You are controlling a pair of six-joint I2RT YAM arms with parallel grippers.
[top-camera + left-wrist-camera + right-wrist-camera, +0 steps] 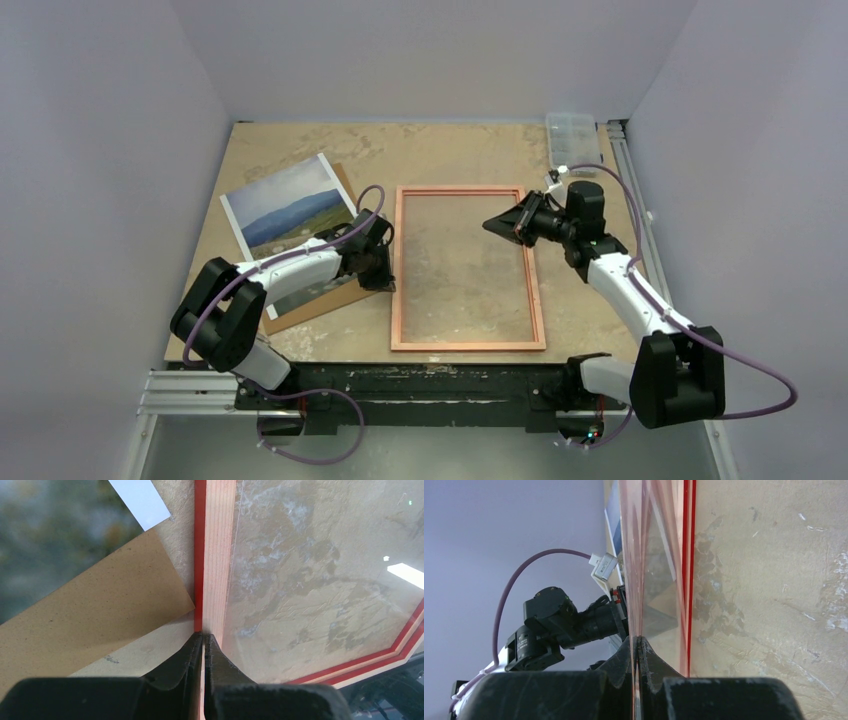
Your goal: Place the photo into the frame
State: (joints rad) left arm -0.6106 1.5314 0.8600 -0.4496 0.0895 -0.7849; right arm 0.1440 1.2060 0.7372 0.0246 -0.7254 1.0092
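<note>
The frame (467,268) lies copper-brown side up in the middle of the table. Its wooden rail and red edge (217,555) run up the left wrist view. My left gripper (204,636) is shut on that left rail, and pale wood shows between its fingers. My right gripper (637,639) is shut on a thin clear sheet held up above the inside of the frame (687,580), seen edge-on. The photo (290,215), a landscape print with a white border (140,502), lies face up left of the frame.
A brown backing board (330,300) lies under the photo, its corner (100,605) close to the frame's left rail. A clear plastic box (572,135) stands at the back right. Walls close in on three sides. A metal rail (400,385) runs along the near edge.
</note>
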